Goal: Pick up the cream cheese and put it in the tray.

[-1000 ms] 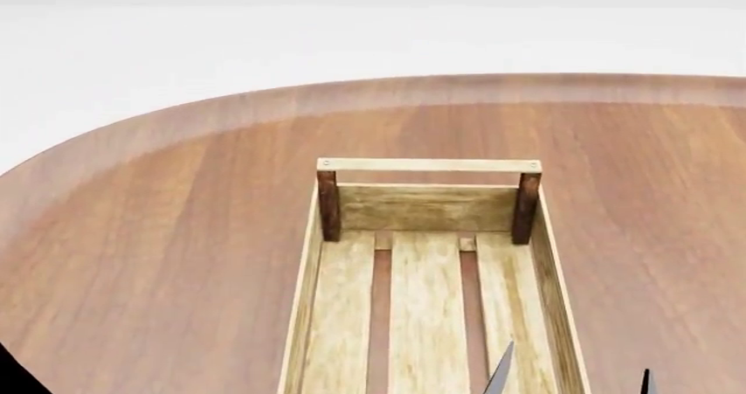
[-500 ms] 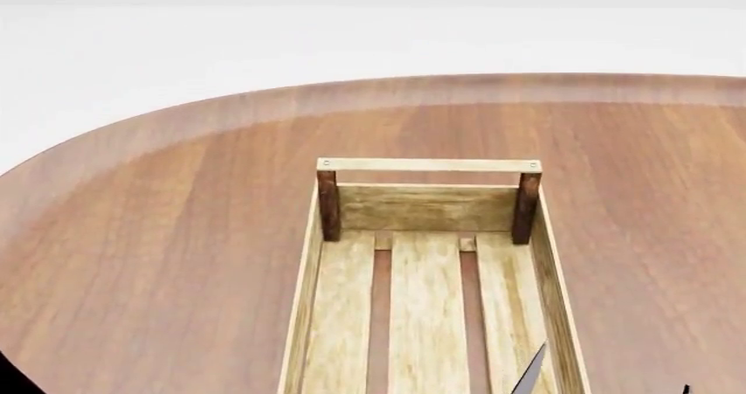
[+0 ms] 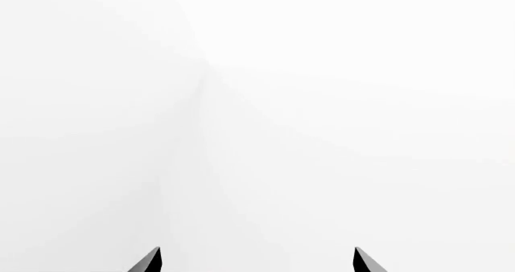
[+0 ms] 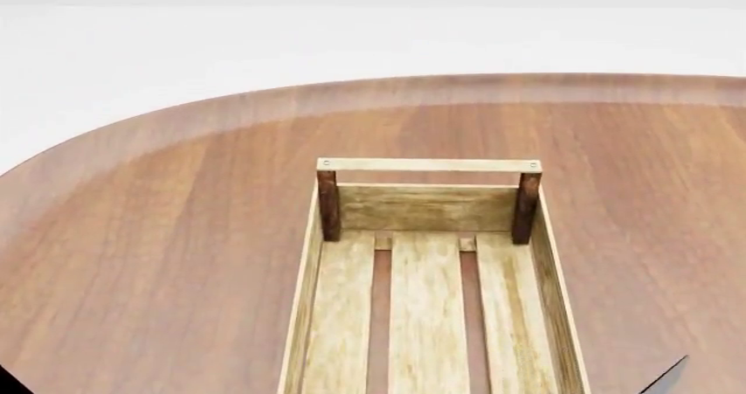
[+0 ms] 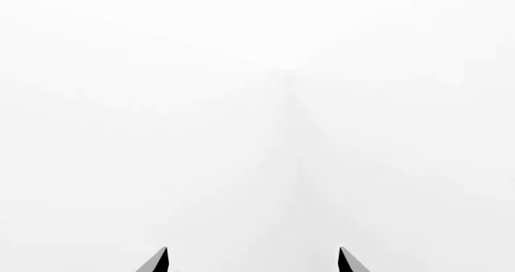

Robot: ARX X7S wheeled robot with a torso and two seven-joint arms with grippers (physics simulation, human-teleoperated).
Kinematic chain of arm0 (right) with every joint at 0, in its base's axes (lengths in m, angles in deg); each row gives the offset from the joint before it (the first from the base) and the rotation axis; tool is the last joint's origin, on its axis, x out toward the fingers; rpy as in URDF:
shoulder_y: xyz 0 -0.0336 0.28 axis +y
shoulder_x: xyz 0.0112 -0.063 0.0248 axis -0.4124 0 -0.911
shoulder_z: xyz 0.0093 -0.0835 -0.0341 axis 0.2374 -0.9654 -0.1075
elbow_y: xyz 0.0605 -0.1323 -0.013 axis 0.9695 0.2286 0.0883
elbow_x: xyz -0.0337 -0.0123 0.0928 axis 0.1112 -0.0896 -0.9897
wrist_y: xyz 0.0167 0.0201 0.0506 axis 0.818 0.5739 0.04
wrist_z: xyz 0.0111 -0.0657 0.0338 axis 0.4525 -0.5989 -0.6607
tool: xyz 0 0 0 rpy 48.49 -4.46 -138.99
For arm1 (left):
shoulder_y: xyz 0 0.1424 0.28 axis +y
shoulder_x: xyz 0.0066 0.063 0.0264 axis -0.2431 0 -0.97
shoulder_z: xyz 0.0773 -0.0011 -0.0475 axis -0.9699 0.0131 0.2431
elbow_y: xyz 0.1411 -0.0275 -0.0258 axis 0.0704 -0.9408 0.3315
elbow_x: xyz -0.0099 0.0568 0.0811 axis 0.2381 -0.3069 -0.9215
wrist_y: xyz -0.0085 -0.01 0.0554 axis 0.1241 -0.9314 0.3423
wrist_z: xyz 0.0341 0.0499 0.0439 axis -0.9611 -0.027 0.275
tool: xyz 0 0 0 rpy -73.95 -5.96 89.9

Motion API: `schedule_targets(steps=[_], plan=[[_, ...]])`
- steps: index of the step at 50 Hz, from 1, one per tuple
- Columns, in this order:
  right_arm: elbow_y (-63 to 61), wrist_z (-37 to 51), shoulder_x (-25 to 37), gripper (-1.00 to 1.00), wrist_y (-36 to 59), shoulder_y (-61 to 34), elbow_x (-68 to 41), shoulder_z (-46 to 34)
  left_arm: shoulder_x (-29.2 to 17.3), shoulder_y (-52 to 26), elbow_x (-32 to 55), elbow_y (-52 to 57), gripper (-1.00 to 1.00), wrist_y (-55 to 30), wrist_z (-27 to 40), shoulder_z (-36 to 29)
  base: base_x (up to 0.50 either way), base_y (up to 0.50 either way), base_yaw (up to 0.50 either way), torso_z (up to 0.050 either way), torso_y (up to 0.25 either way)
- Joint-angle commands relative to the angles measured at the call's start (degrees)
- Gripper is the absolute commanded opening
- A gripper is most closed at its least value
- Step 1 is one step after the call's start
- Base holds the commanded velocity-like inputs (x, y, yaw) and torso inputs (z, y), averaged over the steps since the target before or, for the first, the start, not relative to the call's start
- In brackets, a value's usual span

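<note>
The tray (image 4: 429,164), a long light-wood crate with dark brown corner posts, lies on the table in the head view with bare slats. The cream cheese is out of view in every frame. My left gripper (image 3: 255,257) is open, its two dark fingertips wide apart against blank white, with nothing between them. My right gripper (image 5: 252,257) is open in the same way and also faces blank white. In the head view only one dark fingertip (image 4: 673,375) of the right gripper shows, at the lower right, just outside the tray's right wall.
The round brown wooden table (image 4: 175,219) spreads around the tray, its curved far edge running against a white floor (image 4: 233,44). A dark sliver of the left arm (image 4: 6,382) shows at the lower left corner.
In the head view the right gripper's fingertips have slid rightward and down, from over the tray's right slats to outside its right wall. Only one tip still shows.
</note>
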Motion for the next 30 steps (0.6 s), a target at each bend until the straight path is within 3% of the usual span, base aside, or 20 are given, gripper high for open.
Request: schedule_targets(steps=[1,30], plan=[[-1.30,3.63,-0.35,1.00,4.15,1.10,-3.22,5.21,-0.26,0.13,0.73,0.74,1.00,-0.49,-0.03,0.01,0.00,0.00,0.00,0.000,0.000],[2.93,12.37,-1.66,1.00,11.82,0.29,-10.26,15.74,-0.69,1.14,0.83,2.46,1.00,-0.64,0.50,0.17,0.00,0.00,0.00,0.000,0.000]])
